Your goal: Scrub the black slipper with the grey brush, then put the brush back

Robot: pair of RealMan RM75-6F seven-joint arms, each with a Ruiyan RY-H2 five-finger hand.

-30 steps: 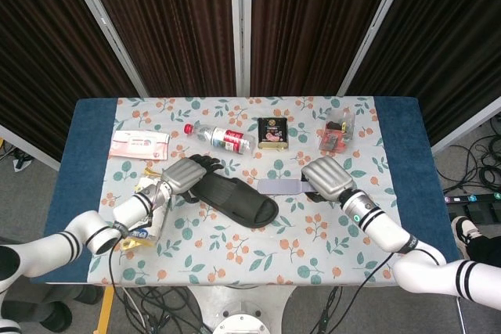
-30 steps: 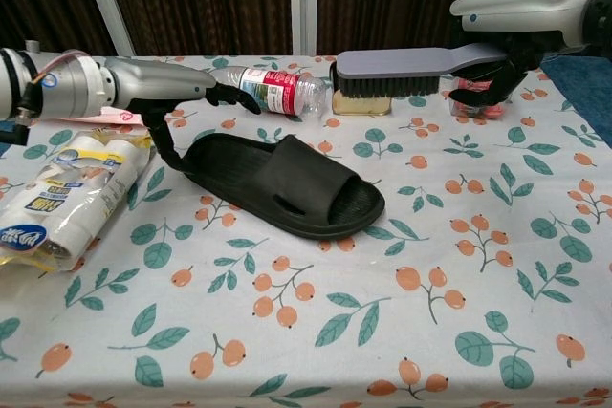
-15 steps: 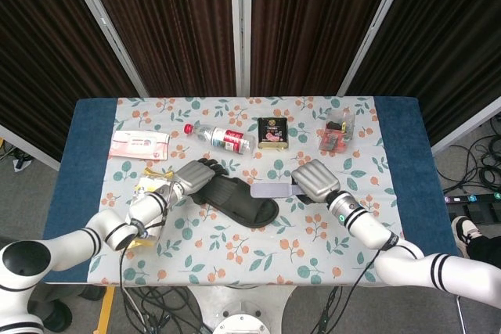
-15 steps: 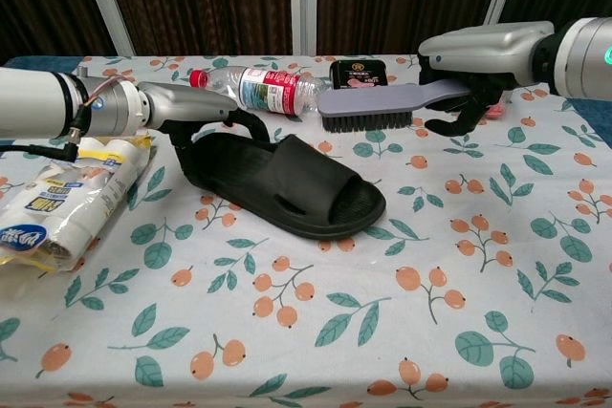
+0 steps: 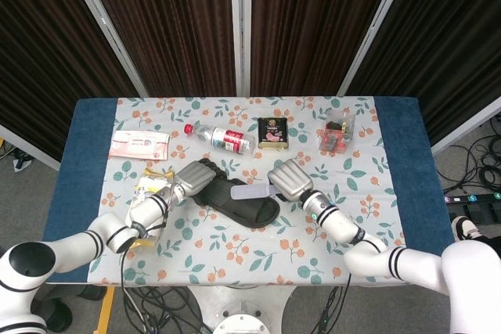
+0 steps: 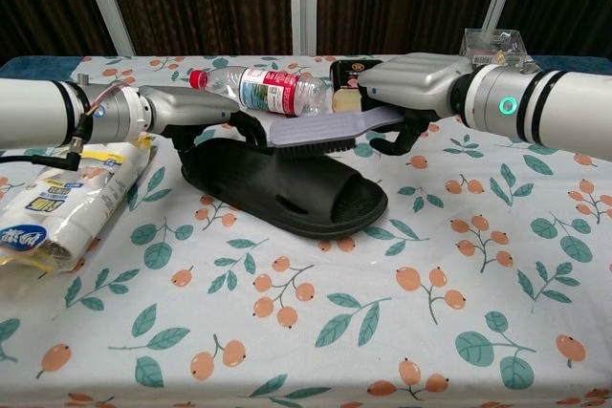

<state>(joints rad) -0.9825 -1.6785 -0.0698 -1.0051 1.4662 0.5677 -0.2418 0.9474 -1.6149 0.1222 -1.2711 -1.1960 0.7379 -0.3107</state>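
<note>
Chest view: my brush has come down onto the slipper.

On the left, the white packet [image 6: 53, 200] lies on the floral table [image 6: 459, 312] as it did a second ago. My left hand [image 6: 196, 112] still holds the heel end of the black slipper [image 6: 287, 190], fingers curled over its rim, in much the same place as before. The water bottle [image 6: 263, 88] lies behind it, unmoved. Over the slipper's strap, the grey brush [image 6: 320, 131] now has its bristles touching the strap, where a second ago it hung high and further right, clear of the shoe. My right hand [image 6: 411, 93] grips the brush handle and has swung left and down with it. The head view shows the same: brush [image 5: 252, 191] across the slipper [image 5: 235, 199], right hand [image 5: 290, 180] just beside it.
</note>
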